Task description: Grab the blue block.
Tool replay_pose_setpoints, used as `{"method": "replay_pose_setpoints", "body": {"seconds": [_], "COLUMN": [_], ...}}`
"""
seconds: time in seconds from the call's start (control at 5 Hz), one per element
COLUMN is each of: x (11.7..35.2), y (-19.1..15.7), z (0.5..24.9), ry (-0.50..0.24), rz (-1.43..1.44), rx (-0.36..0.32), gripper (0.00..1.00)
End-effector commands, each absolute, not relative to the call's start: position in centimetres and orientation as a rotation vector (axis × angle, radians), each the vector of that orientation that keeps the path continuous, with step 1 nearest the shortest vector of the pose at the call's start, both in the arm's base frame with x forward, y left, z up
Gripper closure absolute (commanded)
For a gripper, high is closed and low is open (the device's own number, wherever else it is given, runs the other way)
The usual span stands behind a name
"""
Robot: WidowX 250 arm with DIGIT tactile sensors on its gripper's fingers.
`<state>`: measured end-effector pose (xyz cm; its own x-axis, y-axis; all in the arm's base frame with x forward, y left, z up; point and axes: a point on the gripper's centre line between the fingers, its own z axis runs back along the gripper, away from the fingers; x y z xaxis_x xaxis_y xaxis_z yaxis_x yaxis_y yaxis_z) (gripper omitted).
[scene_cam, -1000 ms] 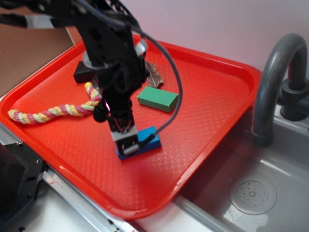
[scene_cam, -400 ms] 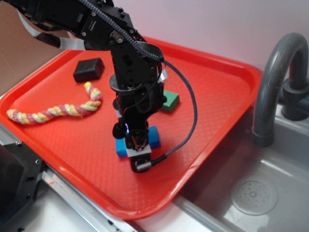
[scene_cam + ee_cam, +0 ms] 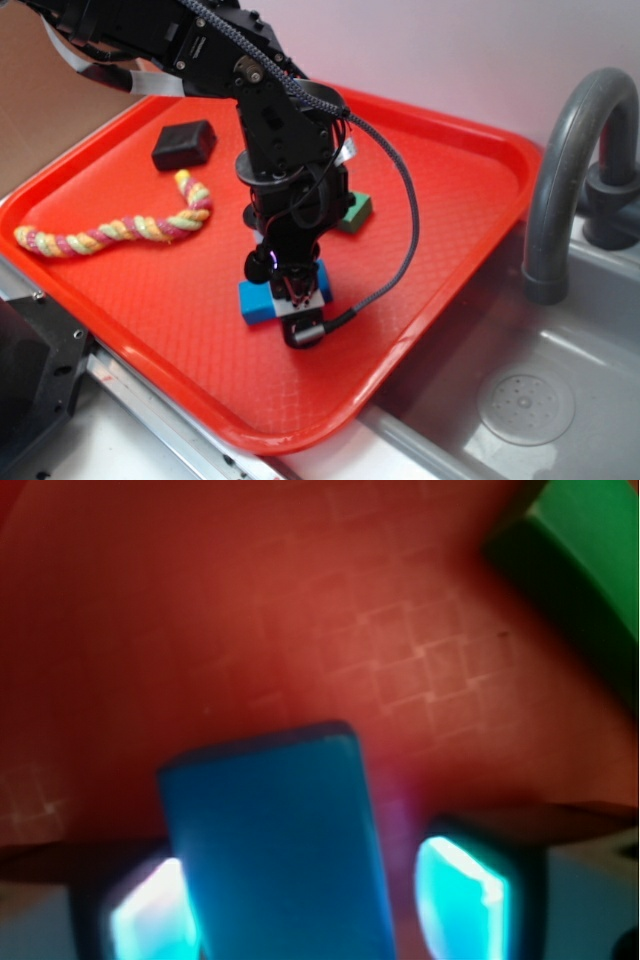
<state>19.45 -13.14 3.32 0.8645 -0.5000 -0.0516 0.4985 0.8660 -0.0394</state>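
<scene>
The blue block (image 3: 258,300) is a small bright blue brick with smooth, plain faces and softly rounded corners. It lies flat on the red tray (image 3: 440,190), toward the near edge, mostly covered in the exterior view by the arm above it. In the wrist view the blue block (image 3: 280,850) fills the lower middle, with the patterned red surface beyond it.

The pincer (image 3: 298,296) points down over the brick. In the wrist view the pincer (image 3: 300,905) has one finger on each side of it; the left one seems to touch the block's side, while a strip of tray shows between the block and the right one. So the pincer is parted around the block, not clenched on it.

The green block (image 3: 354,211) lies just behind the arm, partly hidden. A black block (image 3: 184,145) sits at the far left of the tray, and a braided rope (image 3: 110,232) lies near it. A grey faucet (image 3: 560,180) stands over the sink (image 3: 525,400) on the right.

Compared with a second ago, the arm has moved off the black block and rope, and the blue block's long side now runs between the fingers. Since the last picture, little has changed.
</scene>
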Motion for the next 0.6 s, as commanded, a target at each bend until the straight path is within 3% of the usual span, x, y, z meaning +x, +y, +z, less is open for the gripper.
{"method": "replay_pose_setpoints", "body": {"seconds": [0.0, 0.4], "x": [20.2, 23.1], "y": [-13.0, -7.4], "z": [4.9, 14.8], "ry": [0.015, -0.072], "rz": [-0.488, -0.164], "rx": [-0.037, -0.044], "gripper": [1.0, 1.0]}}
